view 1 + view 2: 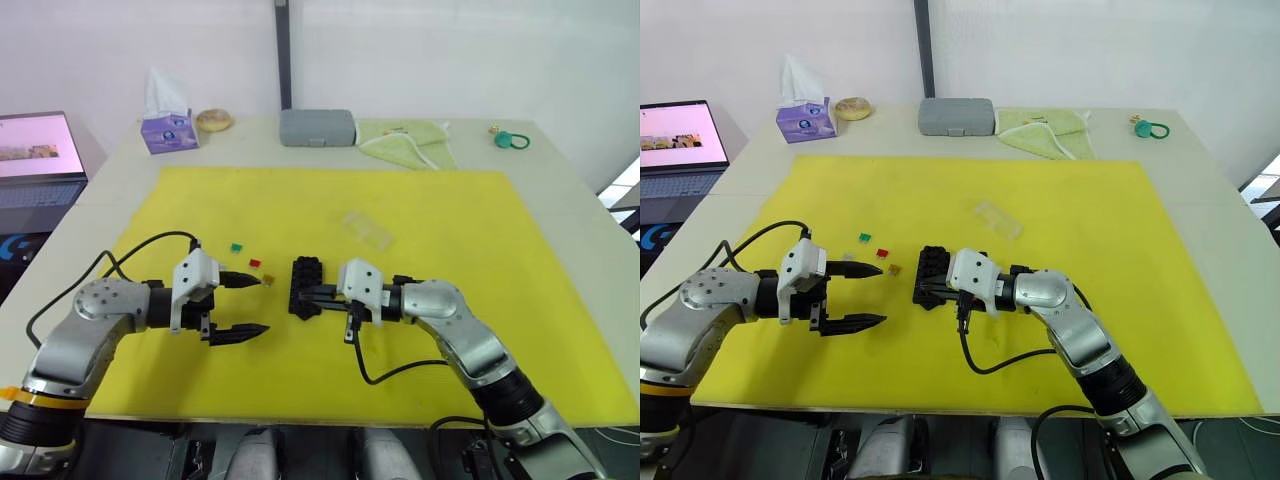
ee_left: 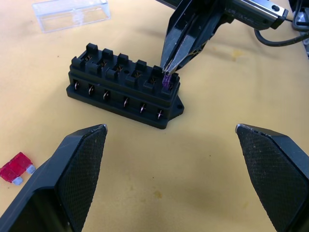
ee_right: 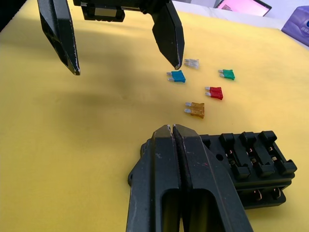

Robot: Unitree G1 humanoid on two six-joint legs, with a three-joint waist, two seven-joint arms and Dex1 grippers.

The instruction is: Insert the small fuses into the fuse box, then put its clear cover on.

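The black fuse box (image 1: 303,280) lies mid-mat on the yellow mat. My right gripper (image 2: 167,72) is shut on a purple fuse (image 2: 167,80), holding it at the end slot of the box. To the left of the box my left gripper (image 1: 265,304) hovers open and empty. Loose on the mat between it and the box lie the small fuses: green (image 3: 227,74), red (image 3: 215,93), orange (image 3: 195,109), teal (image 3: 176,76) and grey (image 3: 192,63). The clear cover (image 1: 367,228) rests on the mat beyond the box.
At the table's back edge stand a grey case (image 1: 317,127), a green cloth (image 1: 405,140), a purple tissue box (image 1: 168,130), a tape roll (image 1: 214,120) and a teal ring (image 1: 510,140). A laptop (image 1: 35,160) sits far left.
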